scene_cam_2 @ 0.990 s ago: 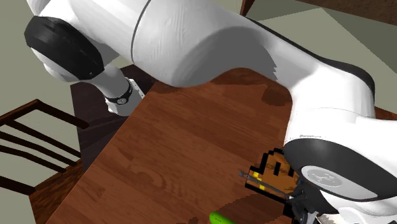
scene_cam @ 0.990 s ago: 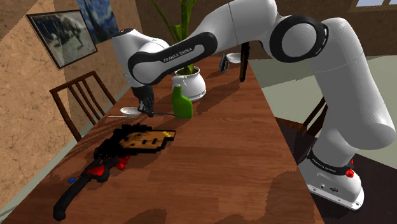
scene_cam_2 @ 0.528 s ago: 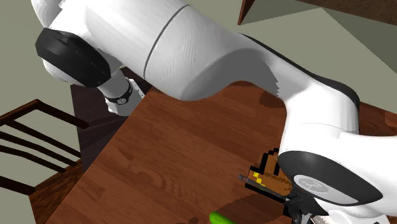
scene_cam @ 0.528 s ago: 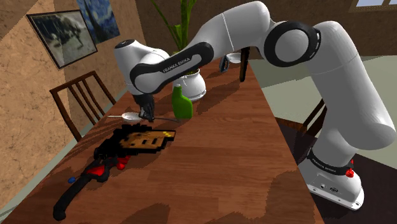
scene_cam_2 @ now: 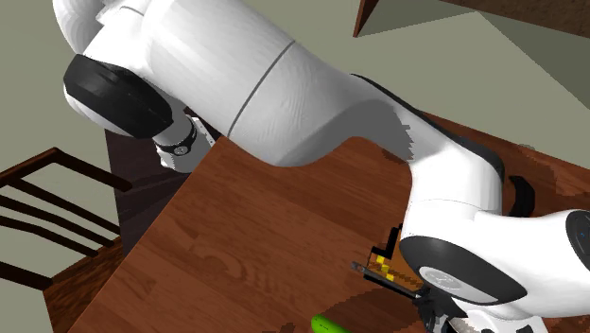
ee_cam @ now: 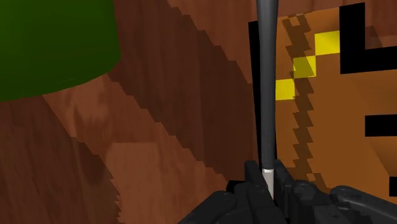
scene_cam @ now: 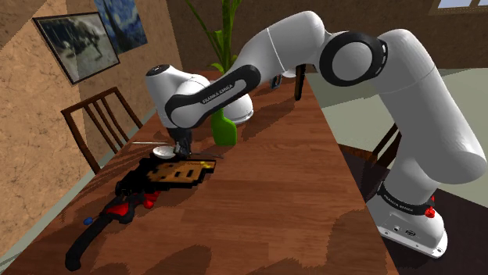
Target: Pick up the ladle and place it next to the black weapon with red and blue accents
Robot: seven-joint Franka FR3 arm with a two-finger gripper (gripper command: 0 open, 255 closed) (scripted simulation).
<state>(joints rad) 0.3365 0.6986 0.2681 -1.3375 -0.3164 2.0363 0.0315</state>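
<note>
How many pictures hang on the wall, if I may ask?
2: a dark-framed grey picture above the chair, a blue painting beside it; others may be hidden.

home dining room: table [scene_cam: 289, 195], chairs [scene_cam: 98, 121], pictures [scene_cam: 74, 43]

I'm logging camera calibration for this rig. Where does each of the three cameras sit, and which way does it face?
Shoulder view: beside and behind the stand, looking down along the table; the whole arm shows, end effector holding the ladle.
Second exterior view: high over the table, looking steeply down; bulky arm links show.
Wrist view: on the hand, looking along the fingers clasping the ladle's handle.
Shared: green bottle and orange pixelated object appear in all three.
</note>
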